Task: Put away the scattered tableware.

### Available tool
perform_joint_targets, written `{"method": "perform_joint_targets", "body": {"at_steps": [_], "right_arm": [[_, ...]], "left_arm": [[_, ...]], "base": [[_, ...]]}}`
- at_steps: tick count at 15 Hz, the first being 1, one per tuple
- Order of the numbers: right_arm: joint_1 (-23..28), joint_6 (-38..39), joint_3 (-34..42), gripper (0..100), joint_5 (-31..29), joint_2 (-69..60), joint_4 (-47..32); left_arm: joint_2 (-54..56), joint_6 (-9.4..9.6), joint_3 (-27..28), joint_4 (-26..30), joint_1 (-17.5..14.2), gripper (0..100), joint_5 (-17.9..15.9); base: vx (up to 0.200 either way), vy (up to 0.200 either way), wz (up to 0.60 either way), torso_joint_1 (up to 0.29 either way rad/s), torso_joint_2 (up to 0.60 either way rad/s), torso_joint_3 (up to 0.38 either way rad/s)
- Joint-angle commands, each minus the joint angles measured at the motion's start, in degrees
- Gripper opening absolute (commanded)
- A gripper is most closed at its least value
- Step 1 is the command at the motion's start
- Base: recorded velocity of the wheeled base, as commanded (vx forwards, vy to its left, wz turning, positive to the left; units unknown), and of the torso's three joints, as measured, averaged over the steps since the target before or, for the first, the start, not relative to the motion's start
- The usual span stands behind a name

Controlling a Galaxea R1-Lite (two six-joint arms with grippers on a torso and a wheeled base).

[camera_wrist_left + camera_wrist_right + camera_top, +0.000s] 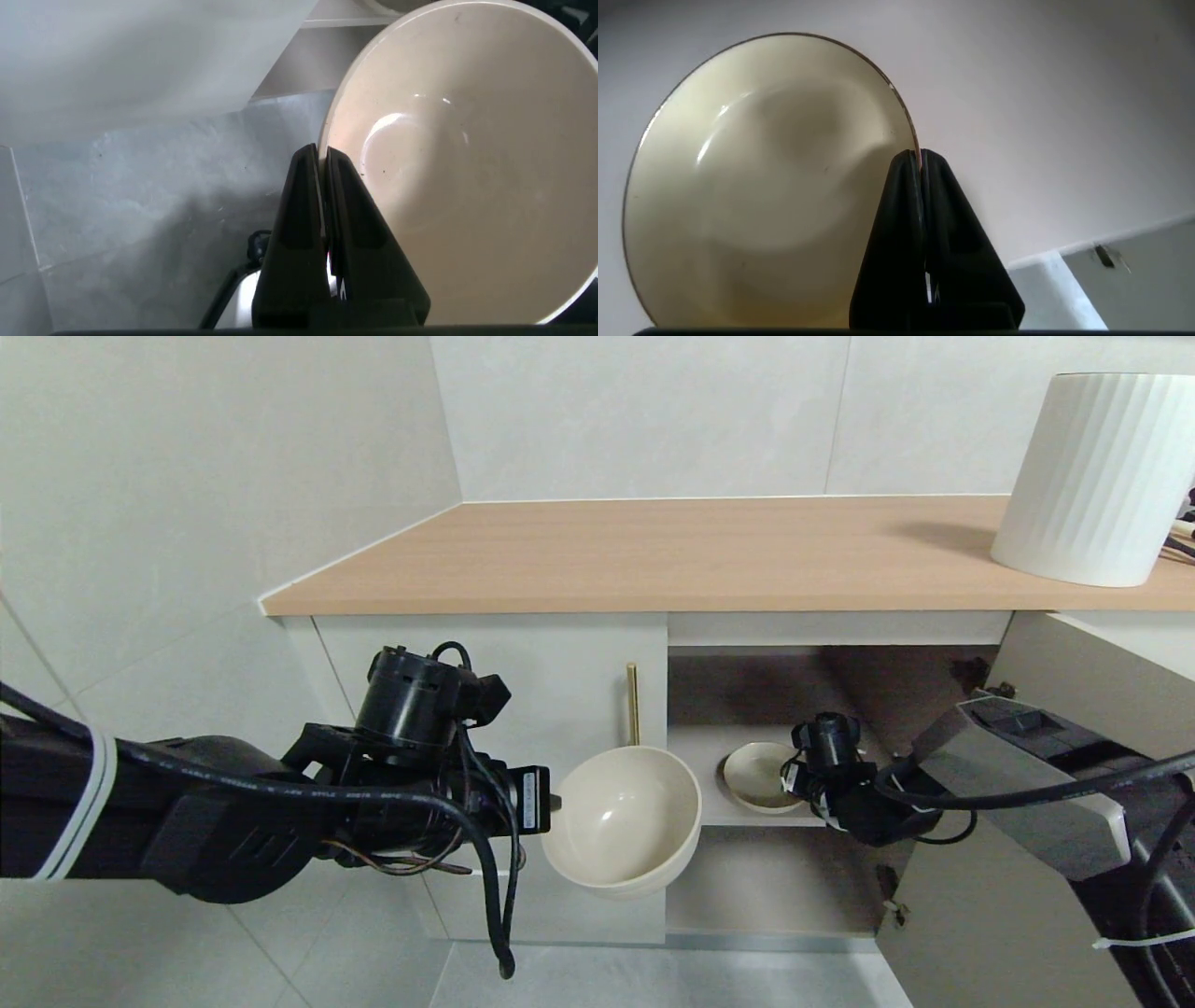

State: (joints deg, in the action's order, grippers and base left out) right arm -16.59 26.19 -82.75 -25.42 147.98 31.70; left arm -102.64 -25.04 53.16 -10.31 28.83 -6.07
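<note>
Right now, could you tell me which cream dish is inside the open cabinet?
The smaller, shallow dish in the right hand, at the shelf; the larger deep bowl in the left hand is outside, before the closed door.

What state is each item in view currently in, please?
large bowl, tilted, rim clamped by left gripper.
small dish, held by right gripper inside the cabinet.
right cabinet door, open.
left cabinet door, shut.
white ribbed container, upright on the countertop.
</note>
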Motion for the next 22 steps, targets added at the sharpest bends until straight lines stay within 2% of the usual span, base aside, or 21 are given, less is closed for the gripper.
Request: {"method": "perform_joint_targets", "body": {"at_steps": [1,5,12,13,17,19,22], "right_arm": [[0.42,0.01,-1.27,0,0.02,1.08,-0.05],[1.21,0.01,-5.05,0,-0.25,2.40,-1.90],[1.65,0.09,-6.55,0,-0.33,2.75,-2.08],[1.65,0.09,-6.90,100,-0.33,2.75,-2.08],[1.65,1.59,-6.11,100,-0.60,0.82,-2.16],[1.21,2.03,1.80,100,-0.60,-6.21,-2.96],[-1.95,1.76,15.78,100,5.91,-20.01,-3.48]], "left_arm": [[-0.36,-0.01,0.01,-0.06,0.26,0,0.01],[-0.63,-0.01,0.10,-0.06,0.35,0,0.09],[-1.15,-0.10,0.10,-0.06,0.70,0,0.09],[-1.33,-0.10,0.10,-0.06,0.70,0,0.09],[-1.77,-0.10,0.19,-0.06,0.96,0,0.09],[-2.82,-0.10,0.45,-0.15,1.67,0,0.71],[-6.95,-0.10,1.59,-0.23,4.48,0,3.79]], "base": [[0.000,0.000,0.00,0.000,0.00,0.000],[0.000,0.000,0.00,0.000,0.00,0.000],[0.000,0.000,0.00,0.000,0.00,0.000],[0.000,0.000,0.00,0.000,0.00,0.000],[0.000,0.000,0.00,0.000,0.00,0.000],[0.000,0.000,0.00,0.000,0.00,0.000],[0.000,0.000,0.00,0.000,0.00,0.000]]}}
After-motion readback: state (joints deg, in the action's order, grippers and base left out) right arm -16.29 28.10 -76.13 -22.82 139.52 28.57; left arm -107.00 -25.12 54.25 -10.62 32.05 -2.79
